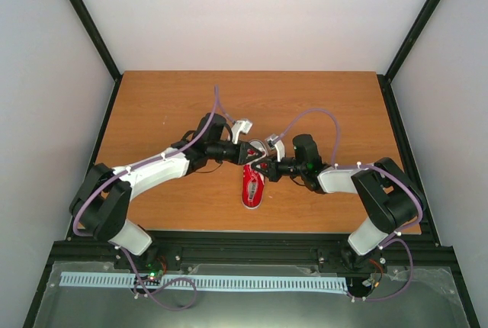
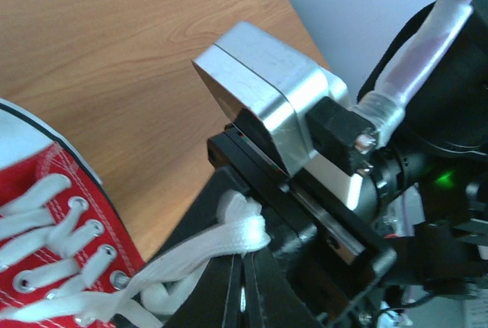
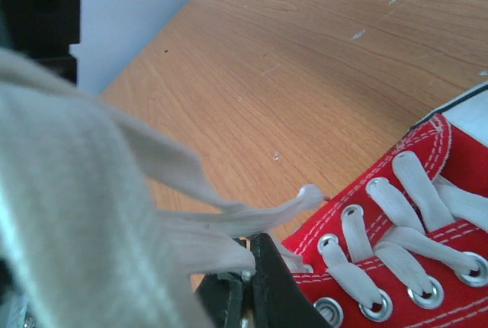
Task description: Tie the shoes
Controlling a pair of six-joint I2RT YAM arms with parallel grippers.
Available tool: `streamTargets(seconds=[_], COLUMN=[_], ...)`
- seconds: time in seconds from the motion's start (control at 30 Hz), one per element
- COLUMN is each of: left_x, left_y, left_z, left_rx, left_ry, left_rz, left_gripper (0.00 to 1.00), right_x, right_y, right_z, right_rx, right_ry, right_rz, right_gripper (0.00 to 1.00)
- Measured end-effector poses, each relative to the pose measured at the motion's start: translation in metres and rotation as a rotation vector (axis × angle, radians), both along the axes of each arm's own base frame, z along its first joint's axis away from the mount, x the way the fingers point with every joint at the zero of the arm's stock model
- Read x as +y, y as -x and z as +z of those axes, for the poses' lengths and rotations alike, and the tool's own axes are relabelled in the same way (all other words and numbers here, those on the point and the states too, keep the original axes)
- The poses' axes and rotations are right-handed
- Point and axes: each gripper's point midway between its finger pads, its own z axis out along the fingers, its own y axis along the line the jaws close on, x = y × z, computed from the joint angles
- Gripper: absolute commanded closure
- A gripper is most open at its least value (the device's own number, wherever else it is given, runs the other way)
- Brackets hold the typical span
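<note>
- Your left gripper (image 2: 242, 286) had its jaws clamped on the white flat fabric shoelace (image 2: 210, 250).
- Your right gripper (image 3: 245, 278) pinched that shoelace too.
- The small red canvas sneaker (image 1: 252, 184) lay on the brown wooden table (image 1: 168, 107), between both arms.

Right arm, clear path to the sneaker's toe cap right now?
Likely yes: toe cap lies bare, close by the right gripper. But that gripper is shut on a white lace, so it must let go first.
</note>
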Motion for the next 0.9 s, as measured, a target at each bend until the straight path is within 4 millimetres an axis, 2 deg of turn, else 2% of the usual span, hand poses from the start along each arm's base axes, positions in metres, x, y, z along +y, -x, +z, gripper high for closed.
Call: streamTargets(seconds=[0.2, 0.47, 0.73, 0.9], left_x=[-0.001, 0.006, 0.022, 0.040], left_y=[0.007, 0.023, 0.028, 0.026], left_z=[0.010, 0.053, 0.054, 0.048], left_rx=[0.094, 0.142, 0.233, 0.195], left_ry=[0.028, 0.091, 0.088, 0.002], left_rz=[0.014, -0.010, 0.013, 0.048], left_gripper=[0.99, 0.99, 0.99, 0.99], right_x=[-0.003, -0.006, -0.006, -0.007], right_y=[-0.005, -0.010, -0.012, -0.013], right_z=[-0.005, -0.008, -0.007, -0.007], right_rx=[0.009, 0.012, 0.003, 0.004], right_ry=[0.023, 0.042, 0.039, 0.043], right_rz=[-0.037, -0.076, -0.083, -0.087], right_gripper=[0.97, 0.97, 0.97, 0.97])
